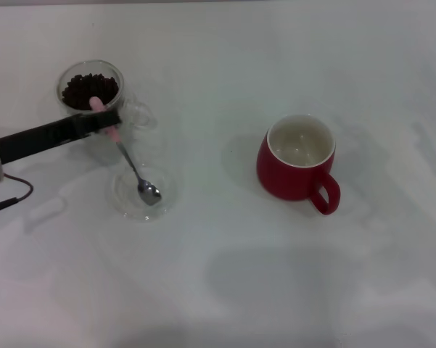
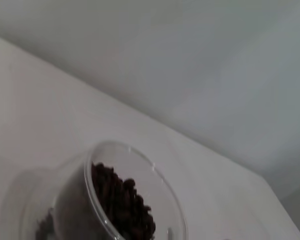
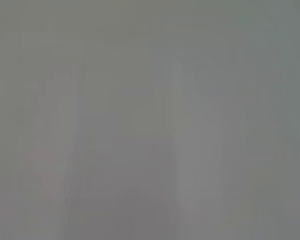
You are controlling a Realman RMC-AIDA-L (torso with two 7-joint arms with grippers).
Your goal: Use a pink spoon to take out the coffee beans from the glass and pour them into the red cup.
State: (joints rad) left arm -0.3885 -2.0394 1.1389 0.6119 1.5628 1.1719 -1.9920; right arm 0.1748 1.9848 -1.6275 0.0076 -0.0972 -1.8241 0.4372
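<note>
Pink spoon [image 1: 128, 161] slants, bowl seemingly in dish [image 1: 123, 197]

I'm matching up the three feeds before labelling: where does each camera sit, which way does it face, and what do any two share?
Head view: on the robot's head, looking forward and down at the white table, with the glass of coffee beans, the pink spoon, its bowl in a clear dish, and the red cup; the left gripper reaches in at the spoon's handle.
Left wrist view: on the left arm, aimed across the table at the glass; no gripper shows.
Right wrist view: plain grey, nothing recognisable.
Shared: head and left wrist both show the glass and beans.
</note>
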